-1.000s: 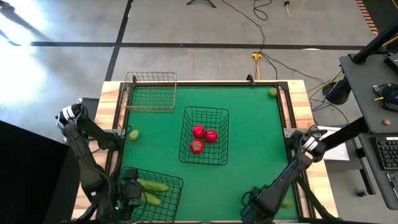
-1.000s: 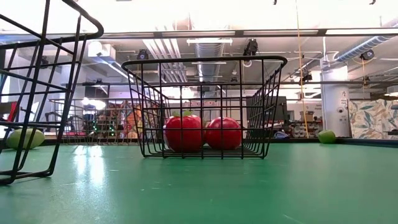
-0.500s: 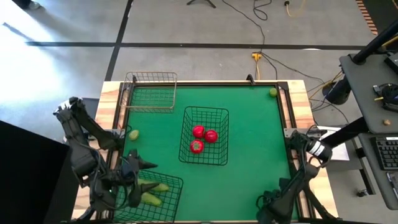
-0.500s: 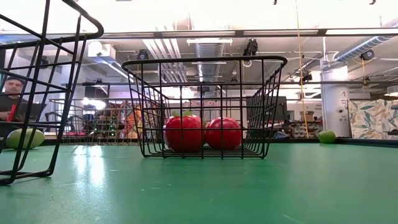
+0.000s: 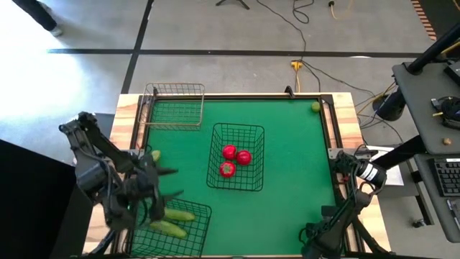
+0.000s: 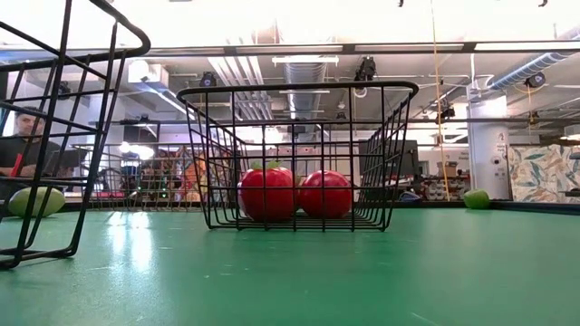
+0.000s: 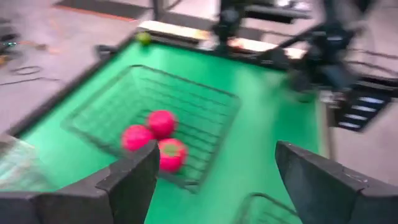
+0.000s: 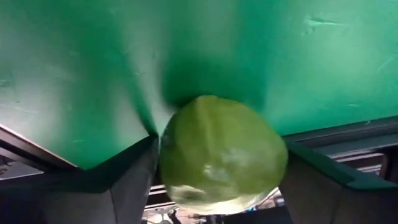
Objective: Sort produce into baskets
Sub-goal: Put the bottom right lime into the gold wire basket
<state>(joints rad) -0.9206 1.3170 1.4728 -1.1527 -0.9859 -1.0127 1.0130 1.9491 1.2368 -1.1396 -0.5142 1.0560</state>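
Three red tomatoes [image 5: 236, 158] lie in the black middle basket [image 5: 215, 155]. Two green cucumbers [image 5: 172, 221] lie in the black near-left basket [image 5: 201, 216]. A paler wire basket [image 5: 175, 93] stands at the far left. One lime [image 5: 154, 155] rests on the table by the left edge, another [image 5: 315, 106] in the far right corner. My left gripper [image 5: 171, 183] hangs open above the near-left basket. My right gripper [image 5: 320, 236] is low at the near right corner, its fingers around a third lime [image 8: 221, 155], which only the right wrist view shows. My right gripper has the lime between its two fingers [image 8: 134, 180], which lie against its opposite sides [image 8: 171, 155]. It comes slanting down from above. The lime sits on the green table top beside the table's edge rail.
A dark rail [image 5: 330, 137] and wooden border run round the green top. Bare green surface [image 5: 295, 180] lies between the middle basket and the right edge. In the low view a person [image 6: 27, 145] sits in the room beyond the table.
My left gripper has risen out of the near-left basket, gone toward the table's far edge and tipped up toward level; the cucumbers stay in the basket. My right gripper has sunk and gone toward the table's right edge, over the lime at the near right corner.
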